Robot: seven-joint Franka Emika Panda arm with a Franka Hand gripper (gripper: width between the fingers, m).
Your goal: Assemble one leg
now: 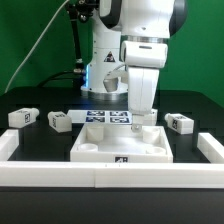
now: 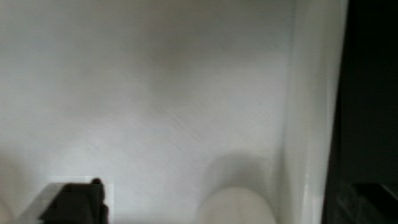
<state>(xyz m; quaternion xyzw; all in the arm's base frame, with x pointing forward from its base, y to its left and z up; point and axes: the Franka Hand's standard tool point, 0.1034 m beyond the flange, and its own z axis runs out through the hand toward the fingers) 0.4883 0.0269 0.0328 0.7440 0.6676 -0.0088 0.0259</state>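
Observation:
My gripper (image 1: 146,116) hangs straight down over the back right corner of the large white square panel (image 1: 100,150). The panel's own round corner socket is there by the fingers. In the wrist view the panel fills the picture. A rounded white shape, likely that socket, lies between the dark fingertips (image 2: 75,203), which stand wide apart and clear of it. Three legs lie loose on the black table: two at the exterior view's left (image 1: 22,117) (image 1: 60,121) and one at the right (image 1: 179,122).
The marker board (image 1: 108,117) lies just behind the panel. A low white wall (image 1: 110,174) runs along the front, with end pieces at the left (image 1: 8,146) and right (image 1: 212,149). The robot's base (image 1: 100,60) stands at the back.

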